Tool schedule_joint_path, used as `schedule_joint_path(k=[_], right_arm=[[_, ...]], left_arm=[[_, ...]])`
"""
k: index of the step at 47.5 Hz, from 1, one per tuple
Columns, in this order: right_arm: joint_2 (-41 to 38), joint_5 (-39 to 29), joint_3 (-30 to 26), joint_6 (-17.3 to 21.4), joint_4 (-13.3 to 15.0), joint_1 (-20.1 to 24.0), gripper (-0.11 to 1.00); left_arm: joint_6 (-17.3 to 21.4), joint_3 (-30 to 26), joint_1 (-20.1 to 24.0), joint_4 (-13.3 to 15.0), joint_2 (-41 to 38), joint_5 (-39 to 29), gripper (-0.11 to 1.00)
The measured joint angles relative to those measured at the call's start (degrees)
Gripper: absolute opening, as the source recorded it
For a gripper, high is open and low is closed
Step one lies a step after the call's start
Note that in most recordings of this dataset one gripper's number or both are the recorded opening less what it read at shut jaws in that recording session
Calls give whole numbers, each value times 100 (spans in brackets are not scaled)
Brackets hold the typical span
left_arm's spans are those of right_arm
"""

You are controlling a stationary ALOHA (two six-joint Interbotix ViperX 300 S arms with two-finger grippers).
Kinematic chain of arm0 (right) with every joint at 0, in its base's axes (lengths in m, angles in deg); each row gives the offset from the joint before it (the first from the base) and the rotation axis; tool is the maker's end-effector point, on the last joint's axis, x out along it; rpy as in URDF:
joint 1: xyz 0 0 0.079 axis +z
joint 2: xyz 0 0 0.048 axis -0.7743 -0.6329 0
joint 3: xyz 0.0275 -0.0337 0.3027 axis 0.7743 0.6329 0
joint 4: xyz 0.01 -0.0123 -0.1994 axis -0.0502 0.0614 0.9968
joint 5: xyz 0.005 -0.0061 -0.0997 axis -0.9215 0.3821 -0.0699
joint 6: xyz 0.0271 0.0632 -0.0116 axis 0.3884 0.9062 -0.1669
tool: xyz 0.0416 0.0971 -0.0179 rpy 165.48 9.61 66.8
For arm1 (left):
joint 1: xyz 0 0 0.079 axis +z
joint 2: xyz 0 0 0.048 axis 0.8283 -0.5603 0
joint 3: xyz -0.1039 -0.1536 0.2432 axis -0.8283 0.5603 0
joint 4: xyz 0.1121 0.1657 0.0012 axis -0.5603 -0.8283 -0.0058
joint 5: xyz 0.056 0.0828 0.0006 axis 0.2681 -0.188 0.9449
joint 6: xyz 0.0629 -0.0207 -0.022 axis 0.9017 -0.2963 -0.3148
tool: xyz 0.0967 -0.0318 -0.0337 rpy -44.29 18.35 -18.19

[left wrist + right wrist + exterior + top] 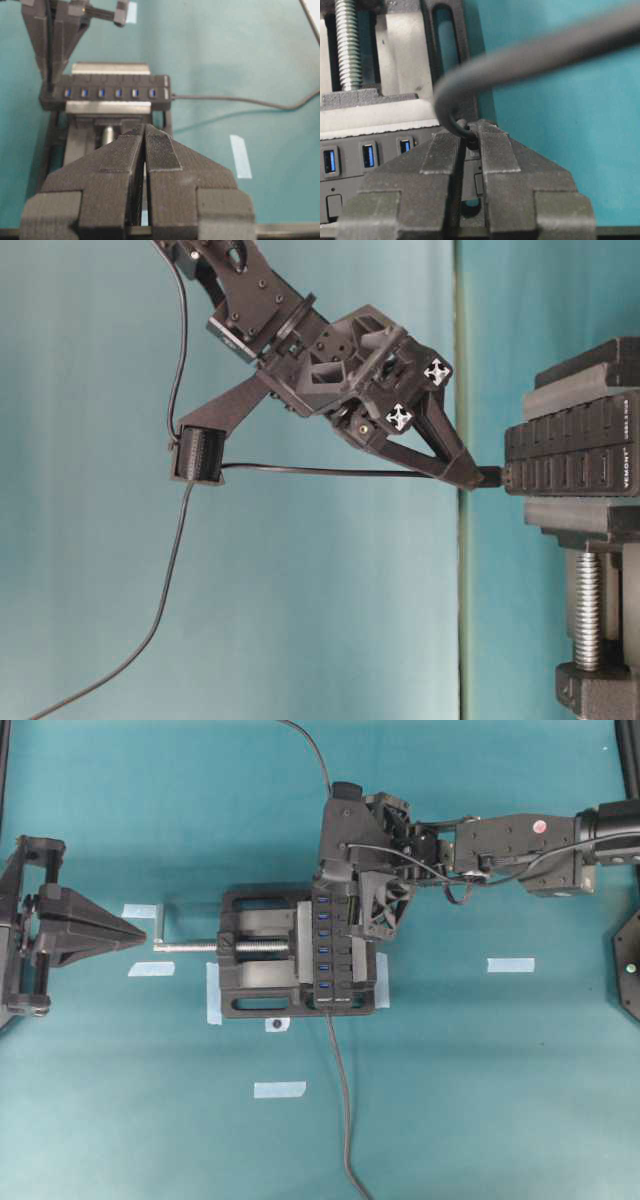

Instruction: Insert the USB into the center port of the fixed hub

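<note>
The right end effector (470,472), clamped on the USB (489,477), sits at the hub's (331,948) far end, off the center port (324,947); the left end effector (145,145) rests closed, well away.

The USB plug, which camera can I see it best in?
The table-level view: the USB pokes out past the right gripper's fingers, right beside the fixed hub. The right wrist view shows mostly its cable; overhead, the gripper hides it; the left wrist view misses it.
</note>
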Motion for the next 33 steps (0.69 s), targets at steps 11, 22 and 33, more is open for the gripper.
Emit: schedule_joint_path(k=[11, 22, 33], right_arm=[[0, 0, 0, 0, -9, 9, 7], [0, 0, 0, 0, 0, 9, 7], [97, -229, -53, 0, -26, 26, 7]], left_arm=[[0, 0, 0, 0, 9, 0, 0], [0, 0, 0, 9, 0, -9, 0], [0, 0, -18, 9, 9, 0, 0]])
